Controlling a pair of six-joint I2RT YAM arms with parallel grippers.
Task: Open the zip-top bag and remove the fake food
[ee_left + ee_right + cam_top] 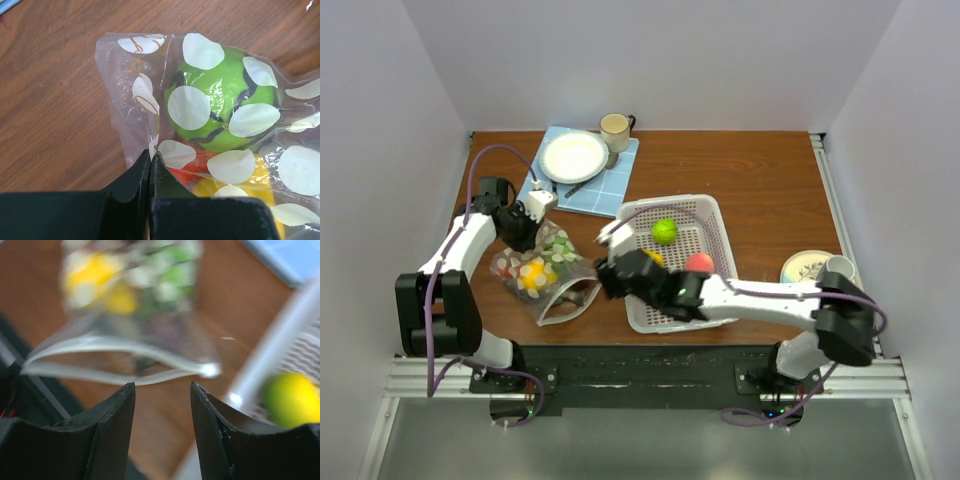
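1. Pinching the bag [200,50] at its closed end, the left claw [151,159] is shut flat on a fold of the clear dotted plastic. In the overhead view this grip sits left of centre, just below the blue mat [582,190].
2. Bag location: lying on the wooden table [750,180], just left of the white basket [672,200]. Its mouth [565,300] is turned toward the lower centre of the overhead frame. The zip is already parted and the lips stand apart in a loop.
3. Contents noted: a green ball [220,100], an orange piece [187,170] and a yellow piece [235,192] show through the plastic. Other pieces cannot be named.
4. Right claw [162,387]: jaws moderately apart with nothing between them, lined up just short of the mouth. The right wrist view is blurred.
5. Basket contents: a green fruit [665,231], a red piece [699,262] and a yellow piece. Removal appears partly done, with several pieces left in the bag.
6. Step in hand, as judged: reaching through the mouth for the next piece.
7. Recommended practice:
   - Hold the left pinch firm so the bag does not slide with the reach.
   - Enter centred between the lips, without snagging either one.
   - Take the piece nearest the mouth.
   - Close on the food itself, not on a fold of film.
   - Withdraw along the bag's length.
8. Risks: the film is floppy, so a lip may fold inward and shut the opening. Round pieces may roll deeper when nudged.
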